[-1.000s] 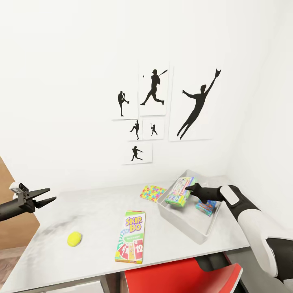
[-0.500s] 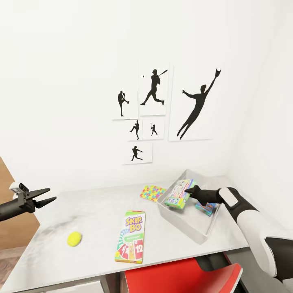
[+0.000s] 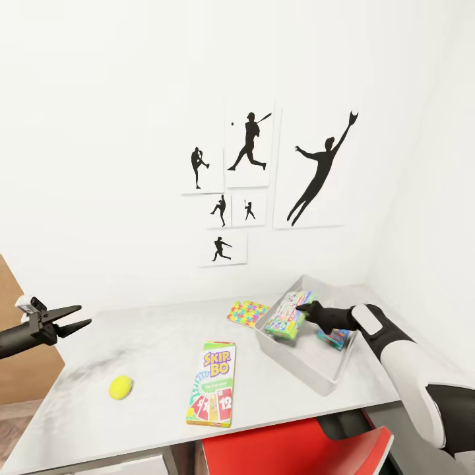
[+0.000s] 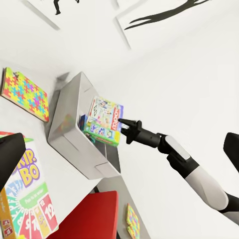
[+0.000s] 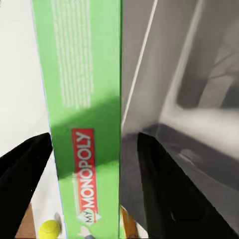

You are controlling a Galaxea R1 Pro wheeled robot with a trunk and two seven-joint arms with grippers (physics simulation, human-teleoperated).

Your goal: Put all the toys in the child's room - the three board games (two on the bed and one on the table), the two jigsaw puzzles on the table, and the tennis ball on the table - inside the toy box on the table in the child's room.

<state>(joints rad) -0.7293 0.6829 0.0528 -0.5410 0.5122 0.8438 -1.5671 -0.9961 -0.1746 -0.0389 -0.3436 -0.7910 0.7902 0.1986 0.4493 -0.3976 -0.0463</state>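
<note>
Lowering a board game into the toy box

The right gripper [image 3: 305,308] is pinching the Monopoly box [image 3: 288,315] by its green edge, tilting it to clear the toy box [image 3: 300,361] rim; the left gripper [image 3: 74,316] is hovering spread, empty.

On the surface I read "SKIP BO" on the flat game box [image 3: 212,384], with red cards below showing the number "12". In the left wrist view the same box shows "IP BO". In the right wrist view the green edge of another box [image 5: 82,124] carries "MY MONOPOLY" on a red label; the small print above I cannot read.
</note>
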